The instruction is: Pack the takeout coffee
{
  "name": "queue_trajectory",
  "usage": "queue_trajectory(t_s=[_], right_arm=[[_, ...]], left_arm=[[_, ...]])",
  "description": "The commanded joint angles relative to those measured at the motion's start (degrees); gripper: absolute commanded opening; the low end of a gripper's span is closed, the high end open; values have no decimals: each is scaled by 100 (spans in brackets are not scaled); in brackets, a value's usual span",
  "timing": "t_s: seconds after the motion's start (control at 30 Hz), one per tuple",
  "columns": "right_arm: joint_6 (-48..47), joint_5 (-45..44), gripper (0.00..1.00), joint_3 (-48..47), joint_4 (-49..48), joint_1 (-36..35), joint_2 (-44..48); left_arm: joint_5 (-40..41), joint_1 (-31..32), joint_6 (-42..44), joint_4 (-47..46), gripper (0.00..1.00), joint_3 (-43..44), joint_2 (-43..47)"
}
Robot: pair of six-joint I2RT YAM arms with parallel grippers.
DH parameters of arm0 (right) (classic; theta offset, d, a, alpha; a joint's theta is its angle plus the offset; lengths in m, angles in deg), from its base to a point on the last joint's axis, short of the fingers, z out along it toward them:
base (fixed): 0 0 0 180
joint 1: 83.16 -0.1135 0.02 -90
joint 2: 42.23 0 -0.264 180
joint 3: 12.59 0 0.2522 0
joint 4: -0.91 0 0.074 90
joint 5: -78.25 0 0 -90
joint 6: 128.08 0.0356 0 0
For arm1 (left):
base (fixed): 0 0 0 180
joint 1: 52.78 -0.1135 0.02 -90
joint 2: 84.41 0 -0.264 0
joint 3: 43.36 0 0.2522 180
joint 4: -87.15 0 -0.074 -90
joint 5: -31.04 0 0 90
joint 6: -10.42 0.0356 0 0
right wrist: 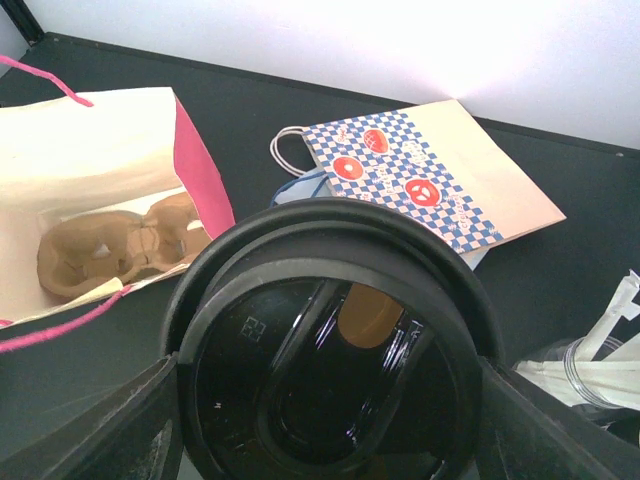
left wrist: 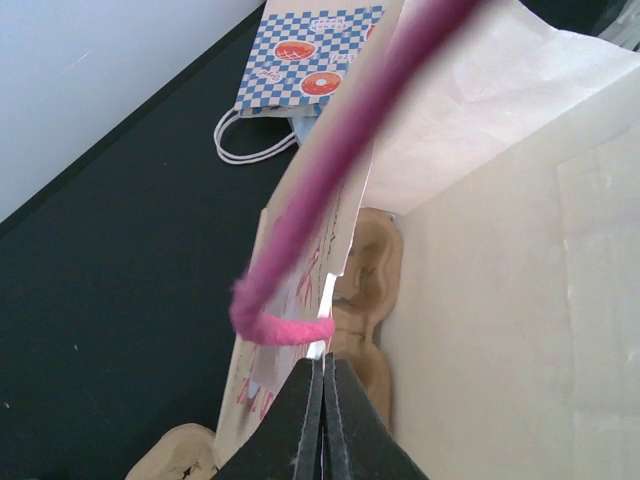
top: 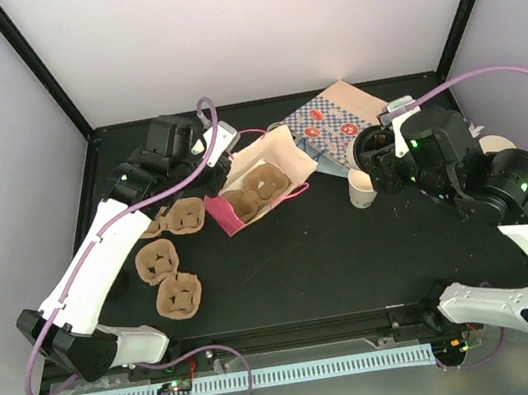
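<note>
The takeout coffee (top: 358,192), a small white paper cup under a black lid (right wrist: 330,330), is at the right of the middle. My right gripper (top: 373,167) holds it at the lid, whose top fills the right wrist view between the fingers (right wrist: 150,430). The pink bag (top: 278,160) stands upright to the left, mouth up. A brown pulp cup carrier (top: 253,191) sits inside the bag. My left gripper (left wrist: 323,362) is shut on the bag's paper rim (left wrist: 325,345), below the pink handle (left wrist: 290,328).
A blue-checkered paper bag (top: 332,120) lies flat behind the cup. Loose pulp carriers (top: 170,274) rest on the black table at the left, near the left arm. A clear cup of wrapped straws (right wrist: 590,370) stands at the far right.
</note>
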Motion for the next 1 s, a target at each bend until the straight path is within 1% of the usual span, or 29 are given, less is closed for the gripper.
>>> queue_trajectory(t_s=[0.0,0.2,0.4,0.73,0.97], right_arm=[[-112,62,67,33,-141,36,93],[-131,118,67,73,-187,32,137],[-238,406,67,140,-356,32,264],[-487,1074,66,409,-787,32,525],[-672,1786,64,460,-1128,31,463]], left_arm=[[148,86,114,-42,2,41,168],[228,137,122,-34,1,58,183],[316,180,148,-36,2,65,169],[377,237,226,-228,2,-156,197],[336,286,232,-289,1,-203,205]])
